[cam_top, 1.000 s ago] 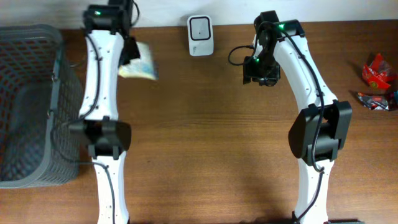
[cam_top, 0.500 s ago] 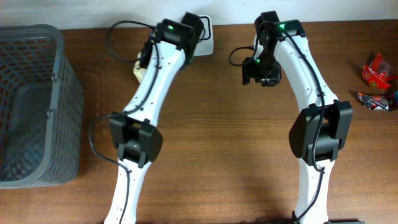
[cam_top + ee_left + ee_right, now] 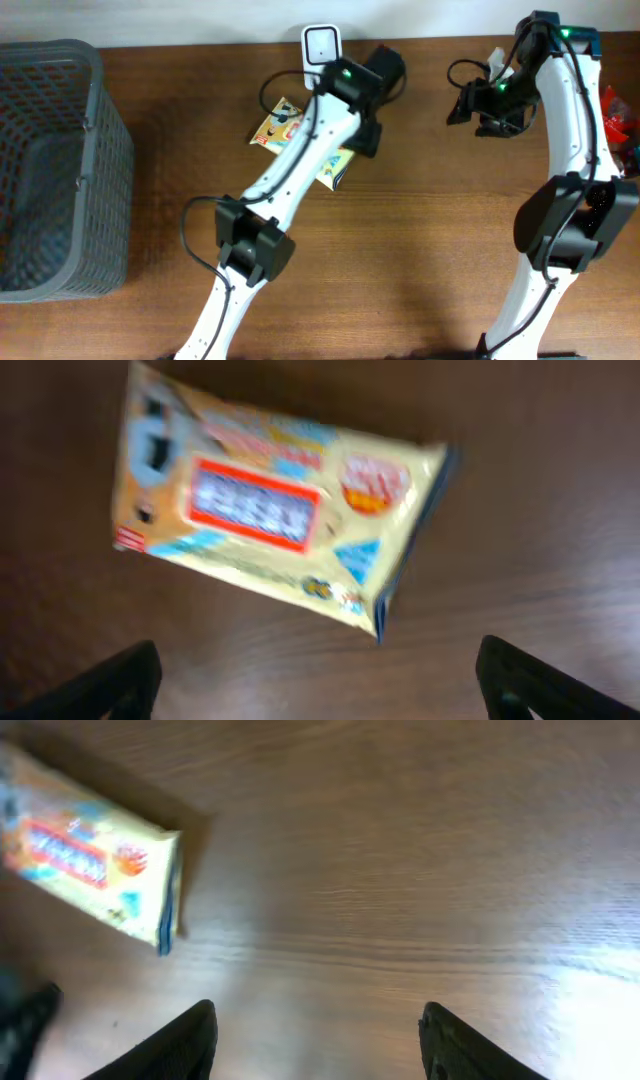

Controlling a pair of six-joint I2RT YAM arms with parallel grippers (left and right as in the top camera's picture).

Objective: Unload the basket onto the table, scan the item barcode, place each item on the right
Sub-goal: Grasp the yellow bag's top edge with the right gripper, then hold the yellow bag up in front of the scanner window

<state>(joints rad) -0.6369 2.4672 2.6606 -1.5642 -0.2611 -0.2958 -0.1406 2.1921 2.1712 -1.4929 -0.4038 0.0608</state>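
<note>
Ahead of left claw (image 3: 318,660): packet (image 3: 275,525) lying flat on the bench (image 3: 540,480), just past the fingertips, touching neither.
Form of packet: flat oblong pouch with crimped end seams, set askew to the claw.
Colour of packet: yellow ground; pale central panel in a red border; round red-orange badge toward one end; small light-blue patches; blue edge at the seam nearer the right-hand finger.
Writing on packet: print on the panel and badge too blurred to read; brand cannot be told.
State of left claw: fingers wide apart, holding nothing, bare wood between them.
State of right claw (image 3: 315,1020): fingers apart, nothing between them; packet (image 3: 90,860) well off to its upper left.
Beyond left claw: scanner (image 3: 322,45), white, near the packet (image 3: 272,127).
Far left of left claw: basket (image 3: 50,60), grey mesh.
Right of right claw: red wrappers (image 3: 612,110).
</note>
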